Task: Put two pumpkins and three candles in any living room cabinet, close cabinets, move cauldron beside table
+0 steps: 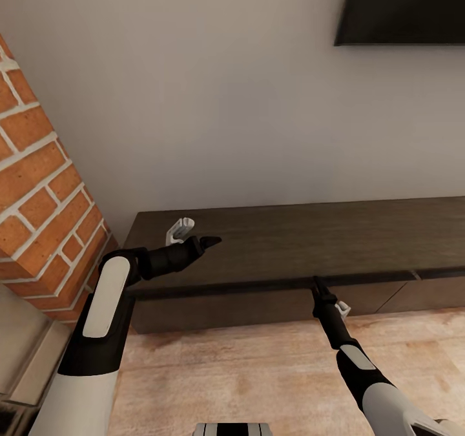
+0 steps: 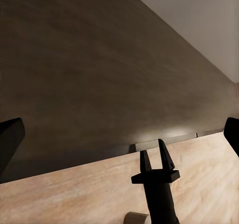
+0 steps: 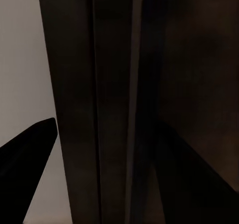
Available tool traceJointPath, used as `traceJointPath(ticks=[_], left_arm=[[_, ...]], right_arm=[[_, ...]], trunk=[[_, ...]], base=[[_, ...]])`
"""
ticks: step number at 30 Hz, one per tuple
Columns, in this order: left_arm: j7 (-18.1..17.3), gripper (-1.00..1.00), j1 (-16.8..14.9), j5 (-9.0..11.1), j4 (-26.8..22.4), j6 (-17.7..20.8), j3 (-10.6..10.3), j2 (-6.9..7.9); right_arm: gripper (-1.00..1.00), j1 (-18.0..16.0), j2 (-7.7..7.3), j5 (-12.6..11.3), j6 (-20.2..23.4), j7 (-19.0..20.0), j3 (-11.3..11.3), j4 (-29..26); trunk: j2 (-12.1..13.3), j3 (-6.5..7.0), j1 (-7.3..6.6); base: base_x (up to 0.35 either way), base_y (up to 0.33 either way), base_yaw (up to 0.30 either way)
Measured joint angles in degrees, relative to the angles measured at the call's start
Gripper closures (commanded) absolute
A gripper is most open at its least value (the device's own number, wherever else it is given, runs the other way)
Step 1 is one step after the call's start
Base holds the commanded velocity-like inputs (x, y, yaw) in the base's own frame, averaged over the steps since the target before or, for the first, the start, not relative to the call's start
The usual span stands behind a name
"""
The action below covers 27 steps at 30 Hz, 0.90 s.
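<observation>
Right gripper point(image 1: 318, 285): farther from the lens in the head view; fingertips at the cabinet's point(image 1: 290, 242) front top lip, fingers parted narrowly, gripping nothing visible.
Left gripper point(image 1: 210, 240): above the cabinet top near its left end, fingers wide apart, empty.
Cabinet axis: long side runs left to right along the wall; drawer fronts look shut.
Farther arm: right, judged to be the one for a drawer pull.
</observation>
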Motion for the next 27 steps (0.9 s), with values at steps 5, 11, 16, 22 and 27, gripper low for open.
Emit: traceJointPath(ticks=[5, 11, 16, 22, 27], left_arm=[[-0.04, -1.0, 0.0, 0.0, 0.0, 0.0, 0.01, 0.03], [-0.06, -1.0, 0.0, -0.01, 0.04, 0.0, 0.28, 0.04], [-0.06, -1.0, 0.0, -0.01, 0.03, 0.0, 0.32, 0.04], [-0.06, -1.0, 0.0, -0.01, 0.01, 0.0, 0.31, 0.05], [-0.05, -1.0, 0.0, -0.01, 0.0, 0.0, 0.29, 0.05]], right_arm=[[1.0, 0.01, 0.0, -0.01, 0.0, 0.0, 0.0, 0.0], [1.0, -0.01, 0.0, 0.13, -0.05, -1.76, 0.13, 0.23], [1.0, -0.01, -0.05, 0.07, -0.06, -1.23, 0.08, 0.74], [1.0, -0.02, -0.07, -0.09, -0.05, -0.31, -0.27, 1.79], [1.0, -0.02, -0.11, -0.03, -0.01, -0.28, -0.2, 1.75]], trunk=[[0.0, 0.0, 0.0], [0.0, 0.0, 0.0], [0.0, 0.0, 0.0], [0.0, 0.0, 0.0], [0.0, 0.0, 0.0]], base=[[0.0, 0.0, 0.0], [-0.054, -0.018, 0.0], [-0.011, -0.003, 0.0], [-0.002, -0.001, 0.0], [0.0, 0.0, 0.0]])
